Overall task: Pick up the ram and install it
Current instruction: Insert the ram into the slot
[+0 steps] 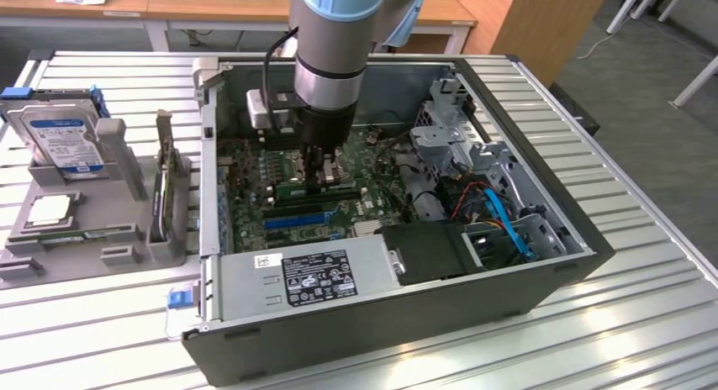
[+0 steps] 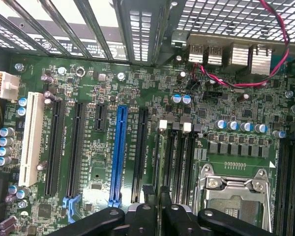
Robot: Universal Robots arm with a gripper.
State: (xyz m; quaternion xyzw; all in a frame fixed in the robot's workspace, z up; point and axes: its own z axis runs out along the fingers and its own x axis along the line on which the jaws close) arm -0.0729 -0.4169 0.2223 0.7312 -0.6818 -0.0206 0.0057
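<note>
Here I see the arm reaching straight down into an open desktop computer case (image 1: pixel 336 348), with the gripper (image 1: pixel 329 178) low over the green motherboard (image 2: pixel 137 93). Its fingers (image 2: pixel 148 196) stand nearly together, pinched on the ram (image 1: pixel 294 189), a thin green stick lying along the black memory slots (image 2: pixel 179 157) and near the blue expansion slot (image 2: pixel 119 152); I cannot tell whether it is seated in a slot. Outside the case, on the exterior view's left, a grey holder (image 1: pixel 124 167) carries a hard drive (image 1: pixel 62 138) and a silver-lidded processor (image 1: pixel 50 209).
</note>
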